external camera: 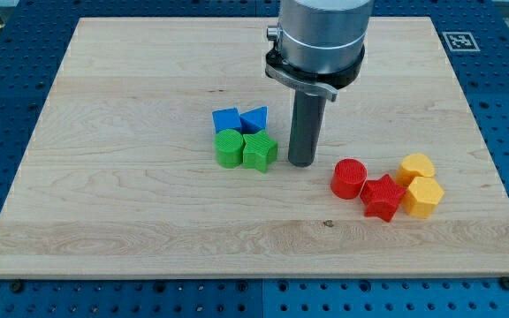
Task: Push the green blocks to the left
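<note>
Item 1, task objs: green cylinder (229,147) and green star block (260,151), sitting side by side and touching, approx. mid-board, slightly toward the view's left of centre. Both are lying flat, cylinder on the view's left of the pair.

Item 2, adj. objs: two blue blocks, blue cube-like block (225,120) and blue wedge-like block (254,118), sitting just above the greens toward the view's top, touching or nearly so; exact contact cannot be told.

Item 3, tool: my tip (301,163) is resting on the board just beside the green star, on its view's-right side, a narrow gap showing. No claw fitted; the rod is gripping nothing, so no open/closed state applies.

Item 4, others: red cylinder (349,177), red star block (383,197), two yellow blocks (416,168) (423,196), clustering well apart toward the view's right. Wooden board (131,106) carrying everything.

Step in hand (est.): approach done, tip is lining up behind the greens for the leftward push; push itself not yet showing any result.

Next move (est.): is calling for a straight slide toward the view's left, through the star's mid-height so star drives cylinder ahead. Risk: drifting toward the view's top would be catching the blues and dragging them along.
</note>
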Controlling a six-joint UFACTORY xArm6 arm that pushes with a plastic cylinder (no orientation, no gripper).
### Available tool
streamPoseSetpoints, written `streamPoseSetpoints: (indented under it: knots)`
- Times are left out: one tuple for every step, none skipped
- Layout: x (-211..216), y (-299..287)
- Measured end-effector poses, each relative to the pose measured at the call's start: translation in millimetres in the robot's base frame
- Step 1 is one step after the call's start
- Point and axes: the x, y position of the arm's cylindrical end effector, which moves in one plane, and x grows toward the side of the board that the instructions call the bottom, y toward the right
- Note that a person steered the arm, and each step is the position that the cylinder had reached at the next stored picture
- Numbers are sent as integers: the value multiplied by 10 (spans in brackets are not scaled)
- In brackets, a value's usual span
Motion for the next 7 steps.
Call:
streamPoseSetpoints:
  knots:
    - [0,-23]
    - [0,-159]
    - [0,-210]
    - [0,-243]
    - [0,-392]
    - [0,-423]
    - [0,-631]
